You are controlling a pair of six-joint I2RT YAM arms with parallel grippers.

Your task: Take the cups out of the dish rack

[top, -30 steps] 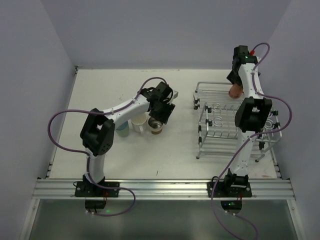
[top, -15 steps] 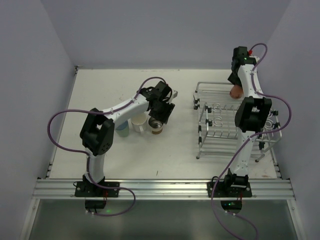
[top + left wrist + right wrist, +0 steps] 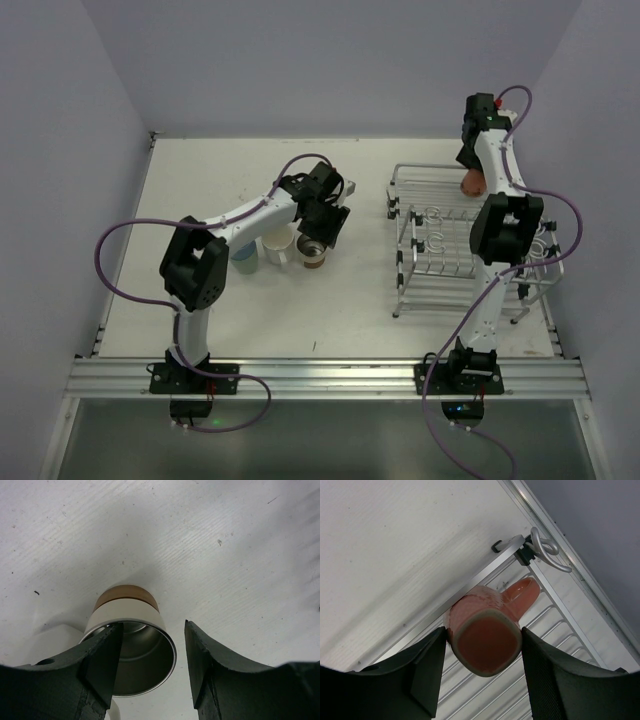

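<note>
Cream-tan outside and steel-lined inside, one cup (image 3: 127, 607) is standing upright on the white table (image 3: 225, 540), directly beneath the left claw (image 3: 152, 630). That claw's fingers are standing well apart. One finger (image 3: 97, 667) is hanging over the cup's rim and the other is sitting just clear of its outer wall. Beside this claw, toward its own arm, a white cup (image 3: 278, 246) and a pale blue-green cup (image 3: 245, 256), half hidden by the arm, are lining up with the first. Farther off, the right claw (image 3: 482, 630) is pinching the salmon-pink cup (image 3: 485, 645) between both fingers. The cup's handle (image 3: 520, 592) is pointing away from the claw, and the end rail and wires of the silver dish rack (image 3: 440, 255) are lying just beneath it.
</note>
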